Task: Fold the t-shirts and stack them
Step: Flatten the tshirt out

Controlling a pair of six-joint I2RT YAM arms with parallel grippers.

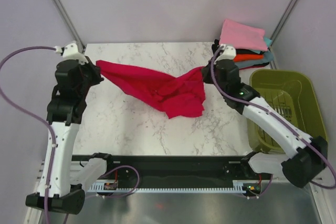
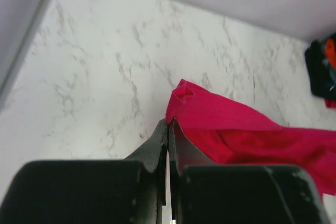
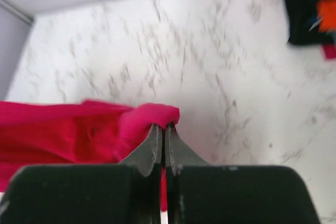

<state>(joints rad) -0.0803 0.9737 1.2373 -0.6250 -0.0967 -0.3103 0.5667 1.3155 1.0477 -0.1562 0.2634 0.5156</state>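
Marble table (image 1: 131, 129), bearing one crimson t-shirt (image 1: 157, 90) bunched mid-table, the folded stack (image 1: 247, 45) set at its far-right corner as destination, and my left gripper (image 2: 168, 124) and right gripper (image 3: 161, 127), each pinching an opposite end to stretch it flat.

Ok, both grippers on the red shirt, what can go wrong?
Red t-shirt is twisted mid-span; pulling may tighten the twist rather than flatten it.
Right gripper pinches only a small bunched edge, so it could slip.
Folded stack sits close by the right arm; a swing may knock it.
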